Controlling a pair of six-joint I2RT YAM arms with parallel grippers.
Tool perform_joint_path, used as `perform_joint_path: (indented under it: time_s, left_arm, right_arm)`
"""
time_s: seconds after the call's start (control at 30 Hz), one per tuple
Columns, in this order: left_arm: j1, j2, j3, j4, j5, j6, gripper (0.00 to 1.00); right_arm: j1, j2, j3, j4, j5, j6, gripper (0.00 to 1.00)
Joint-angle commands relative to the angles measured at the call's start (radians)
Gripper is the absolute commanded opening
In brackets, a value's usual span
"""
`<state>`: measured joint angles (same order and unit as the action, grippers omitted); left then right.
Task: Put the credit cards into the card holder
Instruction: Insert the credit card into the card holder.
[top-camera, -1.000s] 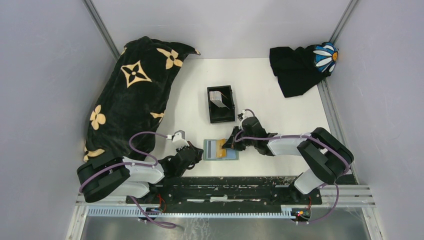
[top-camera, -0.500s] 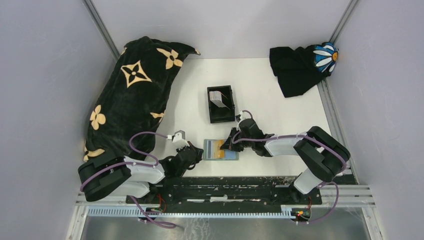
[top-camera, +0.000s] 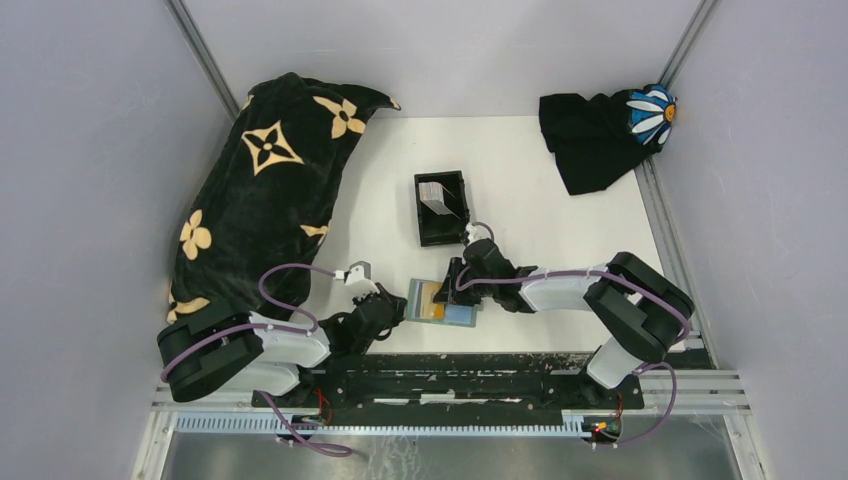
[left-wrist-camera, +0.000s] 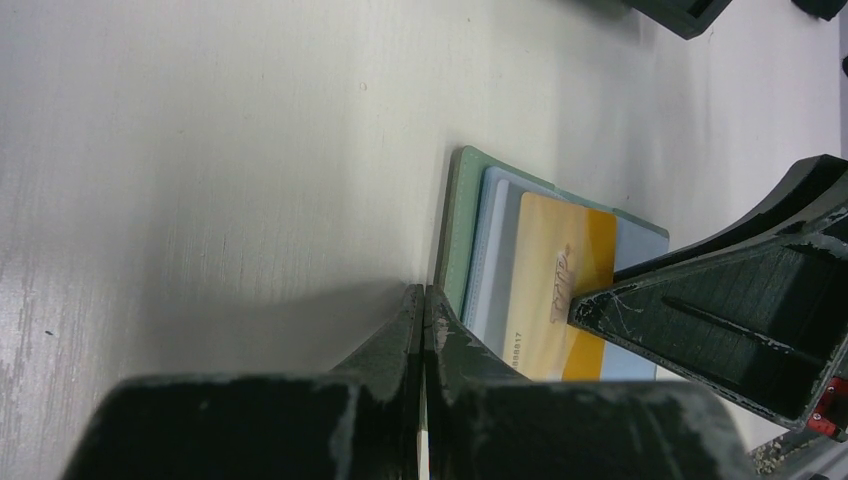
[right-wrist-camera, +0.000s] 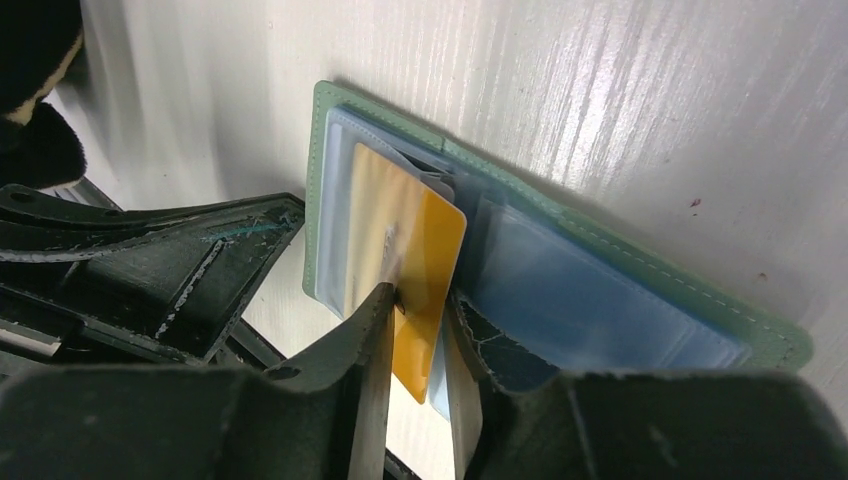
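Observation:
The black card holder stands mid-table with a stack of pale credit cards lying in it. Nearer the arms lies an open green wallet with clear sleeves. A yellow credit card sticks out of a sleeve. My right gripper is open, its jaws straddling that card's lower corner. The left gripper is shut and empty, its tip against the wallet's left edge.
A big black blanket with tan flowers fills the left side. A black cloth with a white daisy lies in the far right corner. Grey walls close in the table on three sides.
The right gripper has slid left over the wallet and its jaws have parted around the yellow card. The wallet has turned slightly. The left arm has stayed put.

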<state>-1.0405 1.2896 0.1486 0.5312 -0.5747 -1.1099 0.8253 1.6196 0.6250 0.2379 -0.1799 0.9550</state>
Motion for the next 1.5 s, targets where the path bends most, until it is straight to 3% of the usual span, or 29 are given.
perform_joint_path:
  time_s: [0.0, 0.6, 1.17, 1.47]
  left_arm:
    - [-0.014, 0.005, 0.000, -0.010, 0.022, -0.034, 0.03]
    - [-0.016, -0.021, -0.014, -0.009, 0.018, -0.034, 0.03]
    - [-0.018, -0.014, -0.006, 0.026, 0.046, -0.010, 0.03]
    - [-0.087, 0.052, 0.035, 0.110, 0.090, 0.074, 0.03]
  right_arm:
    - [0.026, -0.018, 0.026, -0.124, 0.045, -0.051, 0.31]
    - [0.044, -0.071, 0.092, -0.270, 0.122, -0.116, 0.47]
    - [0.051, -0.100, 0.153, -0.356, 0.160, -0.190, 0.47]
    - [0.067, -0.044, 0.200, -0.413, 0.166, -0.226, 0.47]
